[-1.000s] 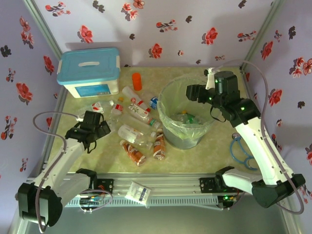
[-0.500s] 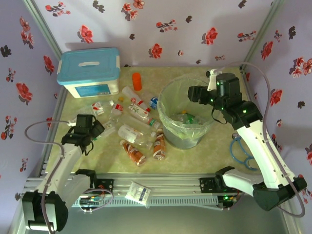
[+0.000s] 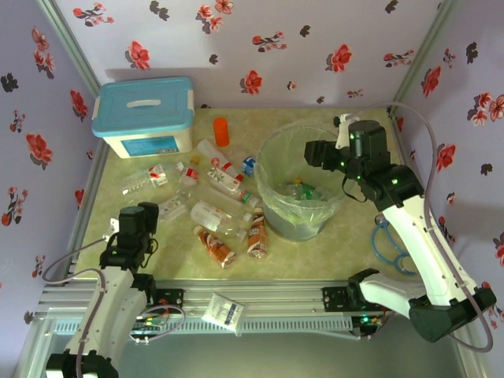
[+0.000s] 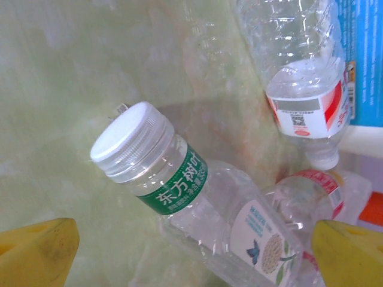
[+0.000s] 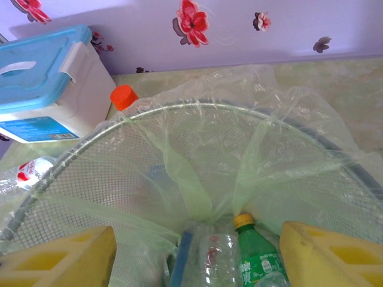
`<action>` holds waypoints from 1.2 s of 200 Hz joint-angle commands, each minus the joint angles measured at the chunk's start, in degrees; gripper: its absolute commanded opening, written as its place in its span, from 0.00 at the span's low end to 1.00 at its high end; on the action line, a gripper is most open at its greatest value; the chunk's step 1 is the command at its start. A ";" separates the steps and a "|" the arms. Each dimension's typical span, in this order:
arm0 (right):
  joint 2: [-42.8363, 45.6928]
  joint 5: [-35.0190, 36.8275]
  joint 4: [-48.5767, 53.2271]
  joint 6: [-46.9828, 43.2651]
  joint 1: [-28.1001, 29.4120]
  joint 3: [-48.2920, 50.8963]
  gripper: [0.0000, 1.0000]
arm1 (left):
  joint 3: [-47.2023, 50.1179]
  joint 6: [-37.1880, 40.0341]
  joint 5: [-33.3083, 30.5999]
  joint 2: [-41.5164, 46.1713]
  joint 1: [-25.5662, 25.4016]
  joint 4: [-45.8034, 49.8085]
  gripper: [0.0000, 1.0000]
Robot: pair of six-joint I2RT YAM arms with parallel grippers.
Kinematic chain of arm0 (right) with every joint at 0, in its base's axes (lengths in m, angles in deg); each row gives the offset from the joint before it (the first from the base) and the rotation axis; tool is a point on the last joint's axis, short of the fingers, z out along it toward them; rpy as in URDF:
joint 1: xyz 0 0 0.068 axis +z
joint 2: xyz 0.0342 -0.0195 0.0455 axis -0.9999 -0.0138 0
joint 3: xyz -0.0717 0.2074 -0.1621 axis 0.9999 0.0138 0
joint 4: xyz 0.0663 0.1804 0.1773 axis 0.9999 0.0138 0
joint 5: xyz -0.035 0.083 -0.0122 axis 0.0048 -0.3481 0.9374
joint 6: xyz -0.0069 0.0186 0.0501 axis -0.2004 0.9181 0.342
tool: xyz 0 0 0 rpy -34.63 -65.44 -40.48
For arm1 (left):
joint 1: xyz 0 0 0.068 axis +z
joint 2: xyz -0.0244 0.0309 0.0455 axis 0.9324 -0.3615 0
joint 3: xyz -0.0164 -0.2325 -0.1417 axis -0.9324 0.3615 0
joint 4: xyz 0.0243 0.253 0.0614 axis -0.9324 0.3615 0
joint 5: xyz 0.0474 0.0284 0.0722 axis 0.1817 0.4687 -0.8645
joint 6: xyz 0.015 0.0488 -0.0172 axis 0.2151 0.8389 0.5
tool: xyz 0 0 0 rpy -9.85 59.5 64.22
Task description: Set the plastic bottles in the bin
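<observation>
Left end effector (image 4: 191,254): I see it open, facing a white-capped plastic bottle (image 4: 173,179) lying on the table (image 4: 60,72). More plastic bottles (image 3: 214,217) lie left of the bin (image 3: 303,224). Right end effector (image 5: 197,251): fingers apart above the bin, which holds a green bottle (image 5: 254,257).

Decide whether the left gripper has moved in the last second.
Yes. The left gripper has drawn back toward the near edge of the table, away from the blue-lidded box.
</observation>
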 commanded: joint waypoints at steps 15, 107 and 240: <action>1.22 2.15 1.69 -0.58 0.26 1.20 0.73 | 4.30 -10.64 -0.07 -4.61 0.60 -10.23 1.00; -0.10 2.38 1.23 -0.34 0.24 1.13 0.73 | 10.33 -21.37 -1.60 -14.83 2.78 -25.53 0.92; 1.42 3.05 1.88 0.01 0.07 2.20 0.73 | 6.55 -16.51 -0.52 -13.11 5.40 -20.13 0.39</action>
